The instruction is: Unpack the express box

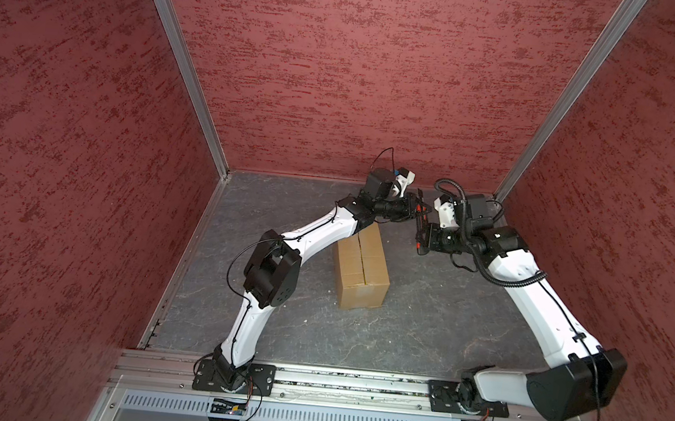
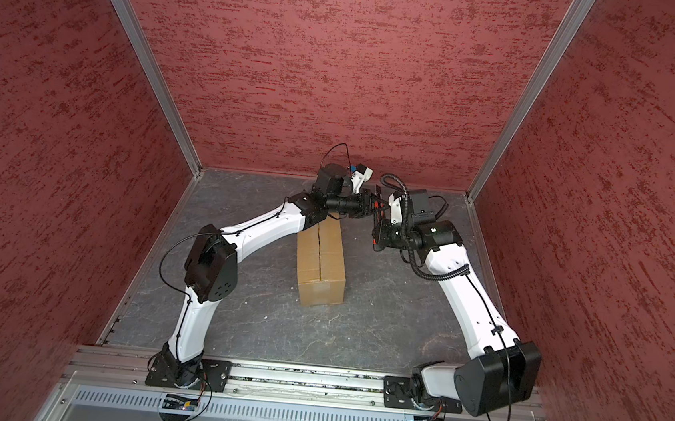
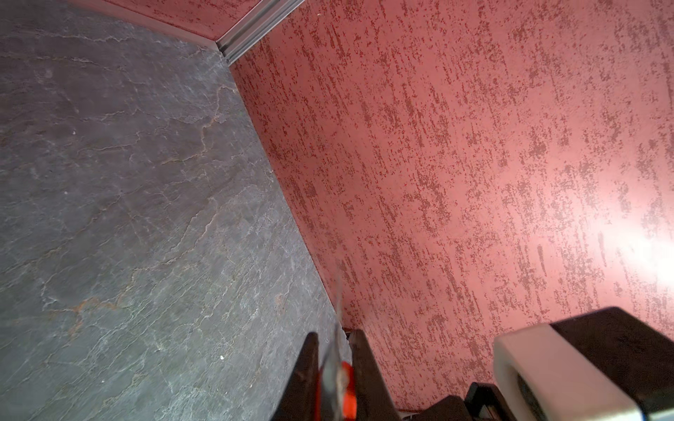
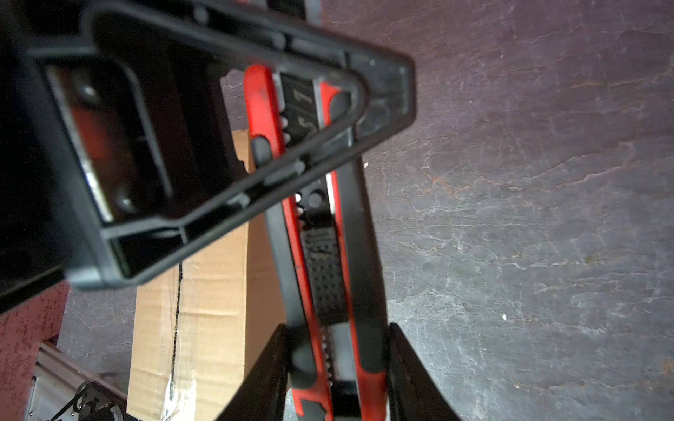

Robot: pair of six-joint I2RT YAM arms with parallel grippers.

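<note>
On the left, the left arm (image 1: 317,234) (image 2: 267,230) rises from the rail (image 1: 354,384) and reaches toward the far middle of the worktop (image 1: 275,331) (image 2: 254,329), its wrist passing over the far end of the box (image 1: 362,270) (image 2: 320,266). The box lies flat on the worktop just left of centre, with its long side running away from the arm bases. Its top flaps are shut and meet at a seam along the top. In the right wrist view we see the box (image 4: 204,310) behind and beside the tool, not touching it.

Just right of the box's far end, in the air above the worktop, the two arms meet at a red-and-black knife (image 1: 419,237) (image 2: 376,223). The left jaws are closed on one end of it: in the left wrist view they pinch the red body of the knife (image 3: 337,382), and a thin grey strip pokes out past them, too blurred for us to name. The right jaws are clamped on the other end, one on each side of the handle, and the ribbed black slider of the knife (image 4: 324,284) faces the right wrist camera.

Further right, the right arm (image 1: 544,304) (image 2: 473,302) bends back to its base on the rail, under a looped black cable.
</note>
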